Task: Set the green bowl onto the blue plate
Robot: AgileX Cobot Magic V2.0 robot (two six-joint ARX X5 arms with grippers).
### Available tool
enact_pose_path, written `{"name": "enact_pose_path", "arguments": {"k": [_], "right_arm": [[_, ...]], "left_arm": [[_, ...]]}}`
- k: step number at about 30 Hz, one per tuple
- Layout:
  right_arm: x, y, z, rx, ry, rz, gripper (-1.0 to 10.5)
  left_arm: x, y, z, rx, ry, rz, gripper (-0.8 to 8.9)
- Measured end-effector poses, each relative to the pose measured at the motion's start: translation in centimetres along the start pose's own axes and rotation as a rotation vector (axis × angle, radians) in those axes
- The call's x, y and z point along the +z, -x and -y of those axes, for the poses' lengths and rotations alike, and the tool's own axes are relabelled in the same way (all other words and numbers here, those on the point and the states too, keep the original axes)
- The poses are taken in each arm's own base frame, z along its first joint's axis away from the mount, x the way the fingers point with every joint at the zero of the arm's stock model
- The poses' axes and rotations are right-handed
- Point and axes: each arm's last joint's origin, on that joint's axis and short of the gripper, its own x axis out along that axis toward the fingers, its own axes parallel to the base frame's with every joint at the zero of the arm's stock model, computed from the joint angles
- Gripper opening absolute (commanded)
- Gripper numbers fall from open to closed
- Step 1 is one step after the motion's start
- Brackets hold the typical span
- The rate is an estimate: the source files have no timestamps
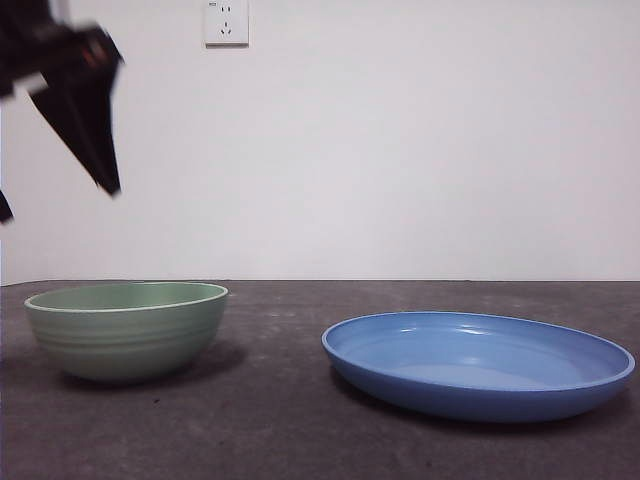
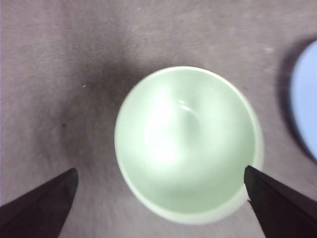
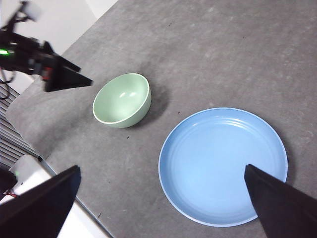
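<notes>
Grey felt-like tabletop (image 1: 300, 420) w/ white wall (image 1: 420, 140) behind, socket (image 1: 226, 21) up high. On it, the green bowl (image 1: 127, 329) sits upright and empty, not gripped, well apart from the blue plate (image 1: 478, 362), which lies flat and also empty, so nothing is placed yet. Left gripper (image 2: 158, 198) hangs above the bowl, jaws spread wide w/ nothing between them; in its wrist view the bowl (image 2: 188, 144) sits between the two jaw tips, plate edge (image 2: 307, 104) just visible off to one side. Prob. lined up that way so the jaws can drop over the rim, tho which part of the rim isn't clear. Front view shows it as a dark tip (image 1: 85, 110) high over the bowl side. Right gripper (image 3: 161, 198) waits high over the plate (image 3: 223, 166), jaws also wide, holding nothing; bowl (image 3: 122, 100) and the other arm (image 3: 44, 64) show beyond.
</notes>
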Motion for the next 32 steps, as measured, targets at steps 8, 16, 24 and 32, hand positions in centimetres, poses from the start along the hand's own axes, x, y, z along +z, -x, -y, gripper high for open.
{"name": "enact_pose_path", "arguments": {"k": [8,16,24,32], "right_arm": [[0.0,0.0,0.0,0.0,0.0,0.0,6.4],[0.0,0.0,0.0,0.0,0.0,0.0,6.4],[0.0,0.0,0.0,0.0,0.0,0.0,6.4],[0.0,0.0,0.0,0.0,0.0,0.0,6.4]], "left_arm": [[0.4,-5.2,-0.8,0.104,0.01,-0.109,6.27],[-0.1,-7.9,-1.1,0.118,0.015,-0.203,5.18],[-0.1,-8.5,-1.2,0.118,0.013,-0.208,2.16],[0.2,-8.5,-1.1,0.116,0.012,-0.185,0.14]]}}
